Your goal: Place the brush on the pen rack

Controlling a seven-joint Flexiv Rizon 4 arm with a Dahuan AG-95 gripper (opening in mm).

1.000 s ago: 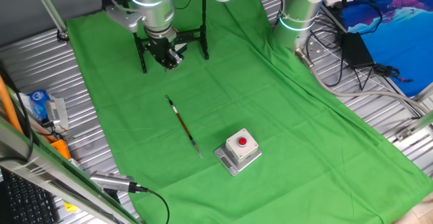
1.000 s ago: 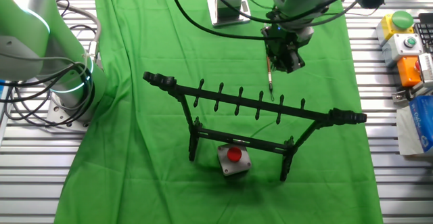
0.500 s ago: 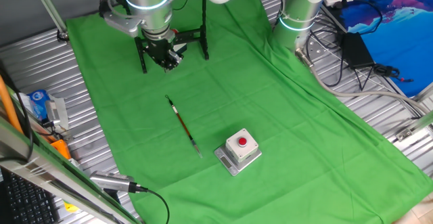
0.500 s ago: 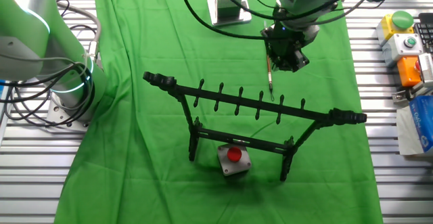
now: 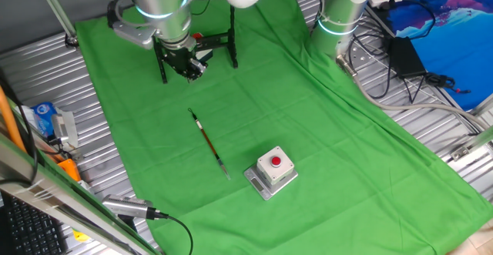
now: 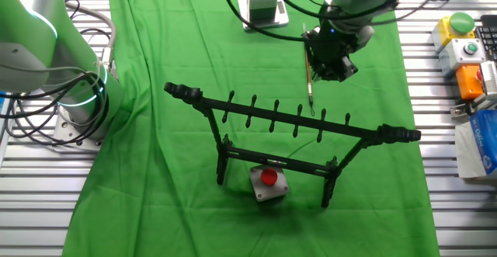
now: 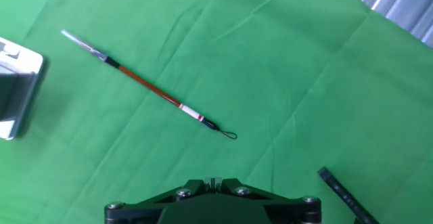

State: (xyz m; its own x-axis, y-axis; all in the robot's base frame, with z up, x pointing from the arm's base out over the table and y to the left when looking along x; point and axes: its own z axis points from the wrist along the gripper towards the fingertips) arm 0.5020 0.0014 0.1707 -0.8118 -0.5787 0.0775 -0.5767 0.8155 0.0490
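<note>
The brush lies flat on the green cloth, reddish-brown with a pale tip toward the grey button box. It also shows in the hand view and, partly behind the hand, in the other fixed view. The black pen rack stands upright with small pegs on its top bar; the arm hides most of it in one fixed view. My gripper hovers above the cloth between rack and brush, apart from both. Its jaws look shut and empty, also seen from above and from the hand.
A grey box with a red button sits past the brush's tip. Another red-button box stands under the rack. A second arm's base stands at the cloth's far edge. Button boxes and clutter lie on the metal table edge.
My gripper has turned a little in place, over the cloth. The brush and the rack have not moved.
</note>
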